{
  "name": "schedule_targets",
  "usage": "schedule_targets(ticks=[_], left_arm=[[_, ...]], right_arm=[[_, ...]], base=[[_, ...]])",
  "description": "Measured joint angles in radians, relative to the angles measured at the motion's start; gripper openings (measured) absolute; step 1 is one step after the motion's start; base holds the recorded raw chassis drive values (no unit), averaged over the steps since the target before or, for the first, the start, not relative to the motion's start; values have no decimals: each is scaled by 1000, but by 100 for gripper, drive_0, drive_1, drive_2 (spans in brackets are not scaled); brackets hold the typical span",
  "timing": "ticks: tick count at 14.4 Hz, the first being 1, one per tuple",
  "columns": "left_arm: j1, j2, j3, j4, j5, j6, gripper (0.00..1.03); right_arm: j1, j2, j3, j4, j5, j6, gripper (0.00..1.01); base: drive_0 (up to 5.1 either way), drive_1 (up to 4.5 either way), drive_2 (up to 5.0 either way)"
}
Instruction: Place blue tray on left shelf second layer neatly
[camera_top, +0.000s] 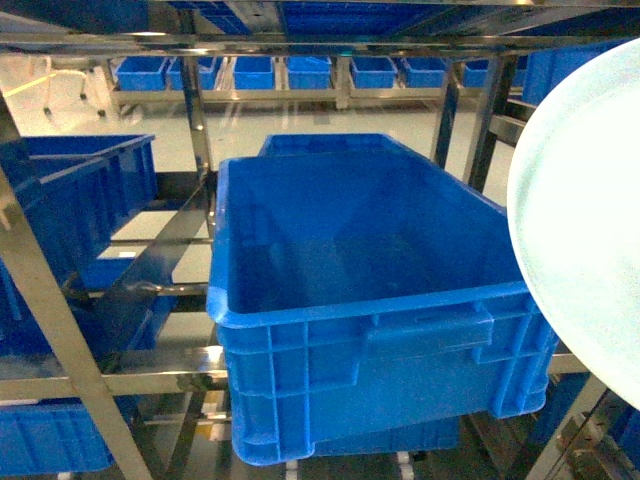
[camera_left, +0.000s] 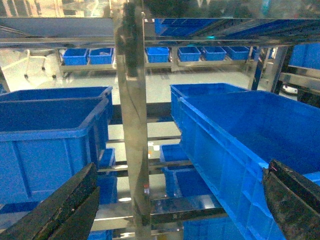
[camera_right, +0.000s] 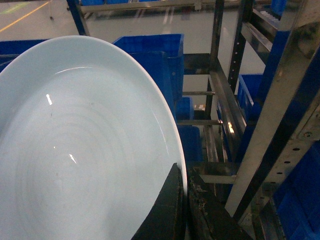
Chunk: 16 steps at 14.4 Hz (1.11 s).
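Pale blue tray (camera_right: 85, 150) pinched at its rim by right gripper (camera_right: 186, 210), held at right, not yet on left shelf (camera_left: 131, 125). Left gripper (camera_left: 180, 200) spread wide, empty. Placement remains.

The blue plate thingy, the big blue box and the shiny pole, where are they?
blue tray (camera_right: 85, 150), right wrist view, its inner face.
big blue crate (camera_top: 370, 370), head view, front wall.
shelf upright (camera_left: 132, 150), left wrist view, mid post.

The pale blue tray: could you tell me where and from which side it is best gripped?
By its raised rim, from the outer edge, as the right gripper appears to be doing: the blue tray is a wide, shallow round dish, so only the thin rim fits between fingers, one inside, one outside.
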Motion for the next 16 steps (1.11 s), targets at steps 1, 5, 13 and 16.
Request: schedule_targets(ticks=[1,5,13,16], left_arm=[[0,0,0,0,0,0,98],[0,0,0,0,0,0,98],[0,0,0,0,0,0,98],[0,0,0,0,0,0,98]], right_arm=[[0,0,0,1,2,0,2],[0,-5,0,0,-1,0,2],[0,0,0,3,-1,0,2],[-13,84,7,-98,-66,116,2]], base=[[-152,-152,-152],[-152,-152,-152],[-57,-57,-57],[0,0,0]])
